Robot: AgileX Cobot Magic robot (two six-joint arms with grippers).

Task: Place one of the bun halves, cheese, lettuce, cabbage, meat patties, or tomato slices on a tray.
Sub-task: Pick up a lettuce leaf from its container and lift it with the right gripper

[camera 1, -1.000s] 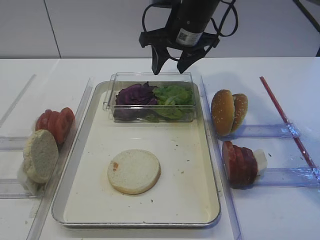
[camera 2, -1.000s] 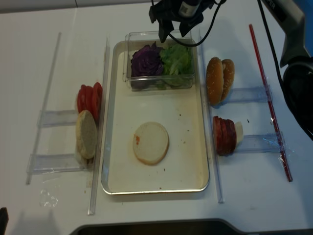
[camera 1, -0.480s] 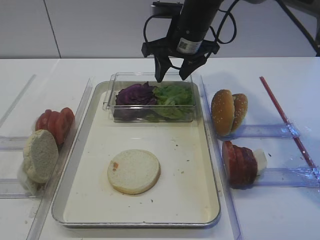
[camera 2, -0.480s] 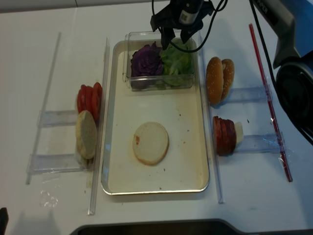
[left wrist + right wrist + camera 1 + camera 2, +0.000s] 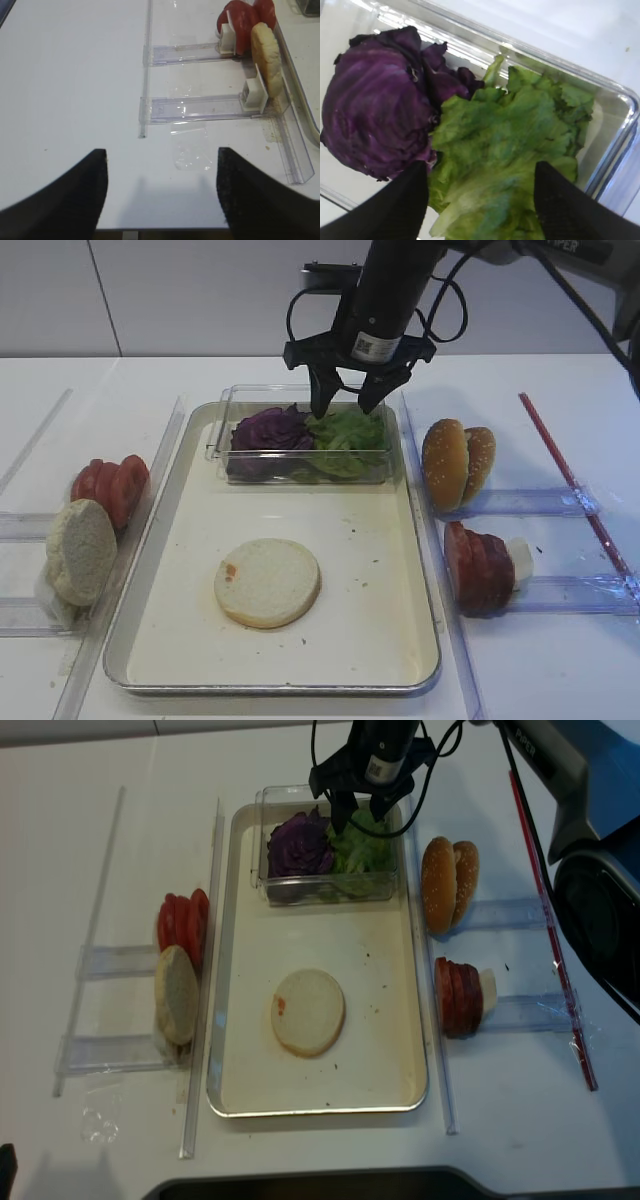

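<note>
Lettuce [image 5: 347,429] lies in the right half of a small clear plastic box [image 5: 222,446] at the far end of the tray [image 5: 418,570], pressed against the purple cabbage [image 5: 270,428] that fills the left half. The right end effector [image 5: 347,403] hangs point-down directly over the green leaf, its two dark fingers spread apart with nothing between them; the wrist view shows one fingertip [image 5: 409,197] over the seam where cabbage meets lettuce and the other over the leaf's right part. Whether the tips touch the leaf cannot be told. One pale bun half [image 5: 268,582] lies cut face up on the tray's cream bottom, well apart from the box. On the worktop [image 5: 530,670] left of the tray, tomato slices [image 5: 112,485] stand on edge in a clear rack with another pale bun half in the rack beside them; to the right stand sesame bun halves and, nearer the camera, meat patties [image 5: 479,565]. The left end effector [image 5: 160,200] shows mainly in its own wrist view, fingers wide apart over bare worktop
</note>
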